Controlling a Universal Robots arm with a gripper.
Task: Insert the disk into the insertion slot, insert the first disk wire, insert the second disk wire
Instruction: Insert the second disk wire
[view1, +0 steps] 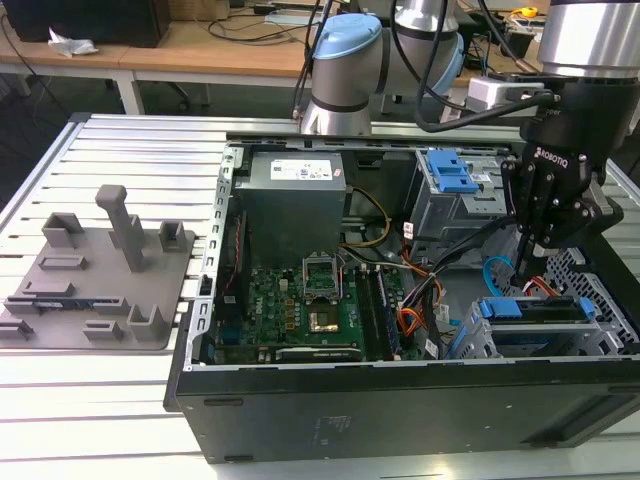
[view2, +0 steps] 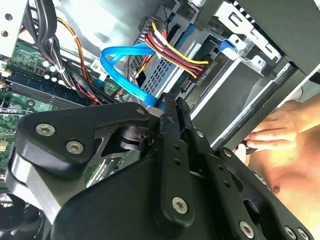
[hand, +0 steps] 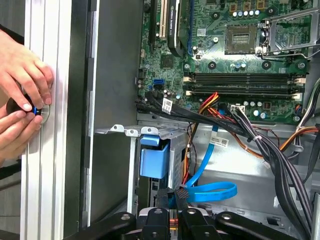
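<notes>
disk (view1: 535, 309) sits in the drive cage (view1: 470, 345), exterior view's right side of the case. red-yellow-black power lead (view2: 175, 50) looks plugged in behind it, so first wire probably done. gripper (hand: 175, 197) pinched together on the blue cable (view2: 125, 80) at its dark plug. can't tell if it's seated.

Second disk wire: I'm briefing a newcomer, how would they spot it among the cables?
Look inside the open computer case, at the perforated grey drive cage. Beside it loops the second disk wire, one end pinched in the gripper. It alone is flat and light blue; neighbouring wires are orange, black, red or yellow.
</notes>
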